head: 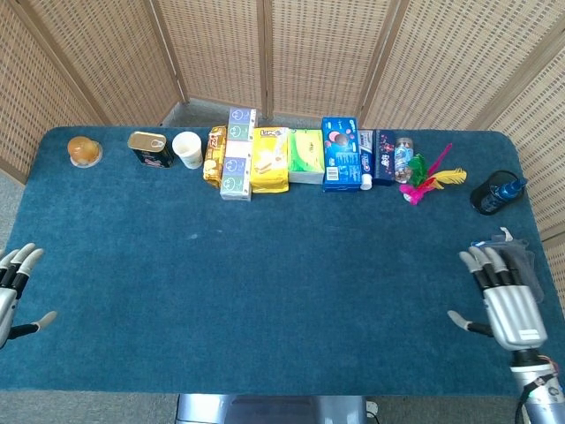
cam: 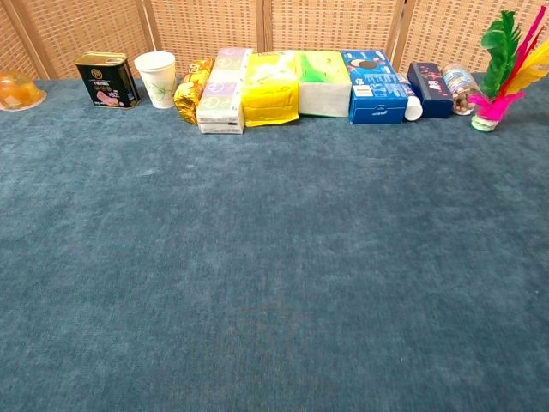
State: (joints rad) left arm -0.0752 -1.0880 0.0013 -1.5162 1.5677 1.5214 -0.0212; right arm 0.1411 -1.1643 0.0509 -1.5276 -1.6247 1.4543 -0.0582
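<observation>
Your table wears a blue carpet-like cloth, and woven wicker screens stand behind it. A row of groceries lines the far edge, with the blue box near its middle. Well right of that box and toward you, a flat packet lies half hidden under your right robot hand, fingers spread, holding nothing; its long axis can't be judged. Your left robot hand, far left of the box, is spread and empty too.
</observation>
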